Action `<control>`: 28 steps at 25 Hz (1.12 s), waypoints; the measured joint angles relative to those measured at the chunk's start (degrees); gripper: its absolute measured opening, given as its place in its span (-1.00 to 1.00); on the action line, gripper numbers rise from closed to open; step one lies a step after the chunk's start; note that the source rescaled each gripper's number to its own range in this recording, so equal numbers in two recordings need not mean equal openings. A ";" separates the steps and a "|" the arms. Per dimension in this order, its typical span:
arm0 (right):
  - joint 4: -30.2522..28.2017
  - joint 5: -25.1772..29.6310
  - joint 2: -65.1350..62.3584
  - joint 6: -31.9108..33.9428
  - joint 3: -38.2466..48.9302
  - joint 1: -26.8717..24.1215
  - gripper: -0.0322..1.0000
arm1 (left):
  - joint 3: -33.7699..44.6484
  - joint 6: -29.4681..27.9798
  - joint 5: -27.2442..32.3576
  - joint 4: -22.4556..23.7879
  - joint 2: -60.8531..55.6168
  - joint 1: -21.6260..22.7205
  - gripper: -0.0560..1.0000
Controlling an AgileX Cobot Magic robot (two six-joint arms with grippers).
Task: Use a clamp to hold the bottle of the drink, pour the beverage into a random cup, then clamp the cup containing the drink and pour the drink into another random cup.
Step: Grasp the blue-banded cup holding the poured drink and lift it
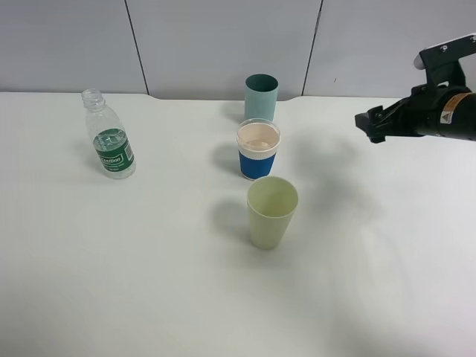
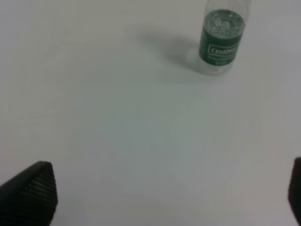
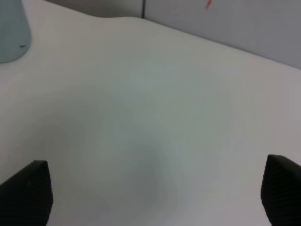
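A clear uncapped bottle with a green label stands upright at the left of the table; it also shows in the left wrist view. Three cups stand in a line at the middle: a teal cup at the back, a blue-banded cup holding a pinkish drink, and a pale green cup in front. My right gripper hovers above the table, right of the cups, open and empty. My left gripper is open and empty, well short of the bottle, and out of the exterior view.
The white table runs back to a grey panelled wall. The teal cup's edge shows in a corner of the right wrist view.
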 joint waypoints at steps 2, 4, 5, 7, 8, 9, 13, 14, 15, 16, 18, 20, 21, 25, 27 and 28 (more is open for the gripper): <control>-3.87 -2.84 2.04 1.50 -0.04 0.00 0.42 | 0.00 0.00 0.00 0.00 0.00 0.00 1.00; -7.48 -5.45 3.56 2.13 -0.04 0.00 0.46 | 0.00 0.00 0.00 0.00 0.00 0.00 1.00; -9.09 -6.94 4.09 2.20 -0.04 0.00 0.46 | 0.00 0.00 0.00 0.00 0.00 0.00 1.00; -11.81 -9.62 4.55 2.35 -0.04 0.00 0.46 | 0.00 0.00 0.00 0.00 0.00 0.00 1.00; -12.78 -10.96 4.61 2.40 -0.04 0.04 0.46 | 0.00 0.00 0.00 0.00 0.00 0.00 1.00; -13.89 -12.24 4.61 2.40 -0.04 0.04 0.46 | 0.00 0.00 0.00 0.00 0.00 0.00 1.00; -17.72 -14.79 4.61 2.46 -0.04 0.11 0.46 | 0.00 0.00 0.00 0.00 0.00 0.00 1.00; -18.88 -14.95 4.61 2.46 -0.04 0.11 0.46 | 0.00 0.00 0.00 0.00 0.00 0.00 1.00; -19.82 -15.22 4.61 2.46 -0.04 0.11 0.46 | 0.00 0.00 0.00 0.00 0.00 0.00 1.00; -20.64 -15.75 4.61 2.46 -0.04 0.11 0.46 | 0.00 0.00 0.00 0.00 0.00 0.00 1.00; -21.74 -17.14 5.04 2.46 -0.11 0.05 0.46 | 0.00 0.00 0.00 0.00 0.00 0.00 1.00; -22.80 -19.39 6.16 2.46 -0.29 -0.15 0.46 | 0.00 0.00 0.00 0.00 0.00 0.00 1.00; -23.50 -19.80 7.00 2.59 -0.58 -0.20 0.46 | 0.00 0.00 0.00 0.00 0.00 0.00 1.00; -26.48 -20.44 9.97 4.26 -2.60 -0.35 0.46 | 0.00 0.00 0.00 0.00 0.00 0.00 1.00; -28.34 -20.63 10.95 5.99 -4.21 -0.35 0.46 | 0.00 0.00 0.00 0.00 0.00 0.00 1.00; -29.31 -20.95 11.49 7.18 -5.21 -0.39 0.46 | 0.00 0.00 0.00 0.00 0.00 0.00 1.00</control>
